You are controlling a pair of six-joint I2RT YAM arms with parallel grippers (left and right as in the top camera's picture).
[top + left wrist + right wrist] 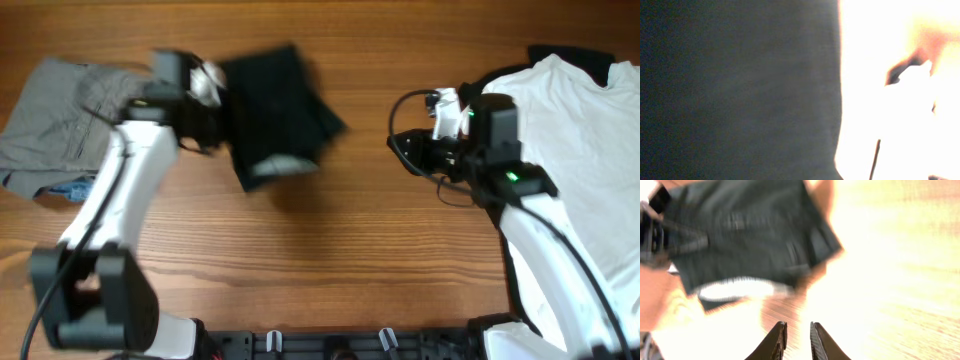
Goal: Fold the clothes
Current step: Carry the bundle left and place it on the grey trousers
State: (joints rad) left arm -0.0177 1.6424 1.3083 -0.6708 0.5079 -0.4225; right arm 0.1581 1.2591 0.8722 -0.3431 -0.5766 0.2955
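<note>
Black shirt (pixel 275 115) hangs folded into a rough rectangle above the counter (pixel 380 230), left of centre and turned at a slight angle. It is blurred in the overhead view. There is a pale strip along its near edge. In the right wrist view the same shirt (pixel 750 235) fills the upper left.

Left fingers (pixel 207 85) are at the shirt's left edge and closed on the fabric there. Dark cloth (pixel 735 90) fills most of the left wrist view, pressed right up to the lens. The rest of that view is washed out, so the pinch itself can't be seen.

Right fingers (pixel 420 148) are over bare counter, right of centre, well apart from the black shirt and pointing toward it. In the wrist view the right fingers (pixel 786 327) are almost together, with a thin gap and nothing between them.

Grey trousers (pixel 55 120) are bunched at the far left, beside the left arm, with a bit of blue showing at their near edge. White shirt (pixel 580 130) is spread out at the far right, partly under the right arm.
</note>
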